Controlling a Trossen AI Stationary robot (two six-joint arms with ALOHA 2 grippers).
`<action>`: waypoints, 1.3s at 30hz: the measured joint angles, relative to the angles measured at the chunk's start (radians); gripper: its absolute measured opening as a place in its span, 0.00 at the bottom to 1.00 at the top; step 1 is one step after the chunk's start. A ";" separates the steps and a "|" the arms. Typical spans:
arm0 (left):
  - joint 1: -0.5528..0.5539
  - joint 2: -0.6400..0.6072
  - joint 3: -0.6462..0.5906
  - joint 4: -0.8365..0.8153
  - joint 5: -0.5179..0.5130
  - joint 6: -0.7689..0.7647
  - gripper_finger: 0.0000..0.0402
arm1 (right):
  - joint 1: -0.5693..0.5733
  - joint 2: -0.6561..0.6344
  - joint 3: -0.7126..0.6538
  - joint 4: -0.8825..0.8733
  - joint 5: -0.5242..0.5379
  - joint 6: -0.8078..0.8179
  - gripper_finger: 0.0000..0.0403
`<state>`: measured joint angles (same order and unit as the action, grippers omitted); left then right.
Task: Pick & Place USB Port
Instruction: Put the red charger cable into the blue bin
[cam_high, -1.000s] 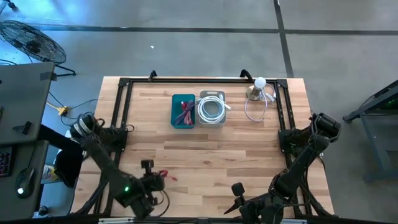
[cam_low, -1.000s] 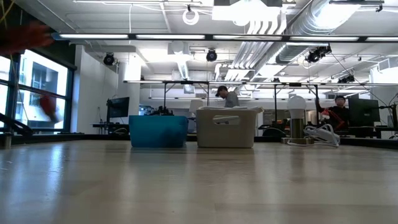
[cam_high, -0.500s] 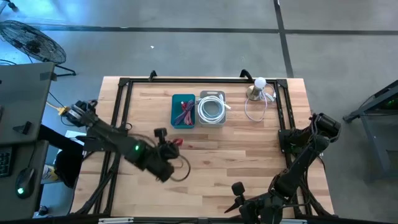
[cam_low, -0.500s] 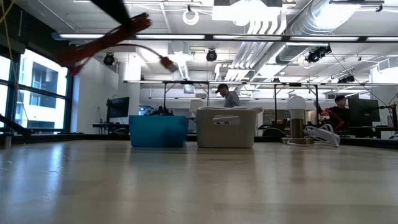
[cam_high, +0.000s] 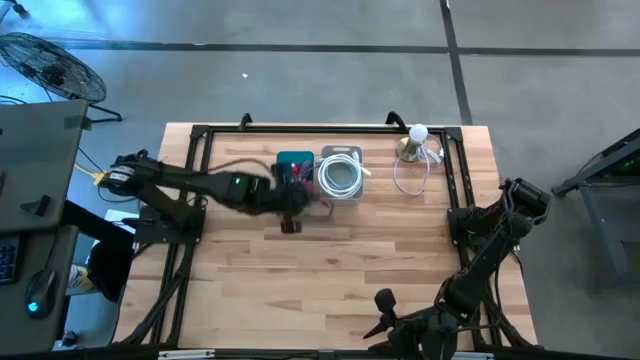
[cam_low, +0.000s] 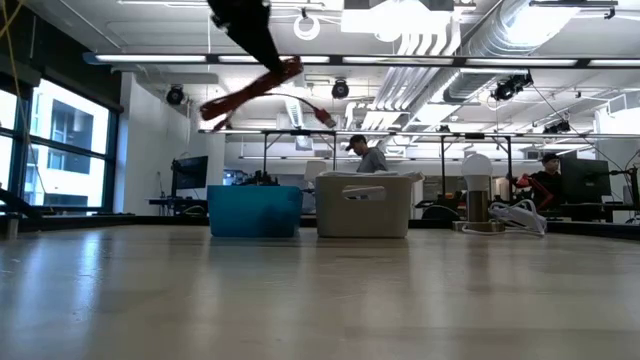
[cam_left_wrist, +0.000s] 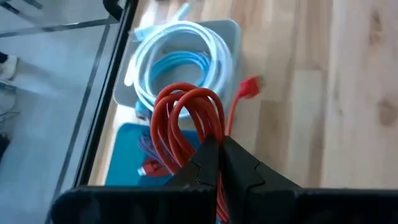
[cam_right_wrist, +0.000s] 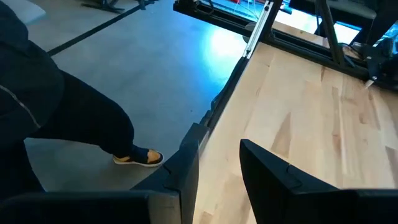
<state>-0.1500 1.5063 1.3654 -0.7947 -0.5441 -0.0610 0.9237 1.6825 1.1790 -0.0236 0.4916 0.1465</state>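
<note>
Hovering: left gripper clamped on red USB cable, above teal bin at surface's 12 o'clock | right gripper idle, apart, 5 o'clock | risk: dangling plug landing outside bin.

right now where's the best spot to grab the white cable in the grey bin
Grip the white cable across one side of its coil, coming straight down from above. It lies flat, coiled inside the open-topped grey bin, whose walls block a sideways approach.
</note>
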 joint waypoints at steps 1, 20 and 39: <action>0.032 0.000 0.000 0.018 0.021 0.019 0.00 | 0.000 -0.009 0.000 -0.011 0.001 -0.006 0.27; 0.461 0.000 -0.195 0.405 0.230 -0.153 0.00 | -0.003 -0.103 0.000 -0.313 0.133 -0.043 0.27; 0.416 0.001 -0.453 0.550 0.209 -0.391 0.00 | 0.033 -0.106 0.000 -0.389 0.139 0.031 0.27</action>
<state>0.2661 1.5070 0.9125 -0.2444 -0.3351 -0.4518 0.9566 1.5761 1.1790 -0.4128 0.6309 0.1777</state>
